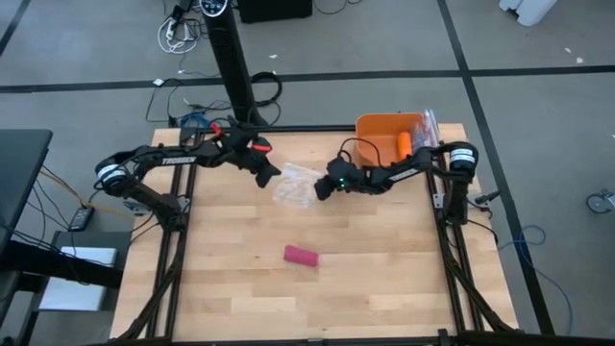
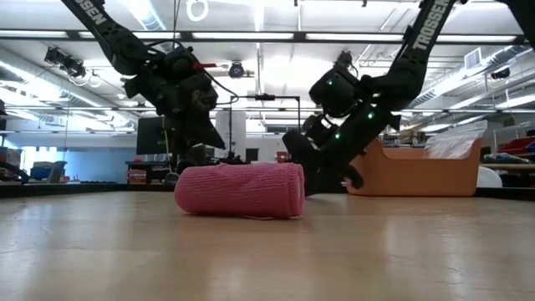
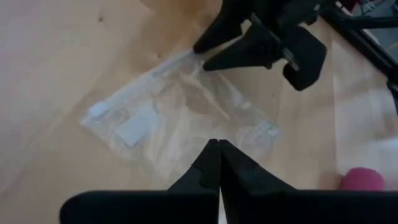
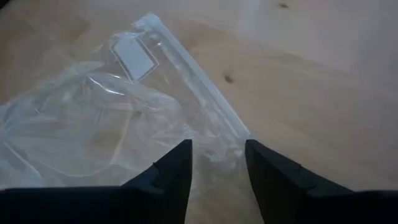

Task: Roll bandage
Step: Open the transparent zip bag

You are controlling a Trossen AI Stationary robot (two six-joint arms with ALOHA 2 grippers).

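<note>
The bandage (image 1: pixel 301 256) is a rolled-up magenta-pink stub lying on its side on the wooden table, toward the near edge. It also shows in the low view (image 2: pixel 241 190). No gripper is at it. Both grippers are farther back, at a clear crinkly plastic bag (image 1: pixel 293 183) lying flat on the table. My left gripper (image 3: pixel 217 144) is shut, its tips over the bag's edge (image 3: pixel 186 162). My right gripper (image 4: pixel 217 152) is open, its fingers standing on either side of the bag's zip strip (image 4: pixel 211 118) near a corner. My left gripper's shut fingertips (image 3: pixel 211 152) point down at the bag's edge. The fingers hang above the bag, so they neither touch nor pinch the plastic. The bag lies flat on the table.
An orange bin (image 1: pixel 384 135) stands at the table's far right corner, with a small orange roll (image 1: pixel 405 142) and more clear plastic in it. A black post (image 1: pixel 233 67) rises behind the far edge. Bare wood surrounds the pink roll.
</note>
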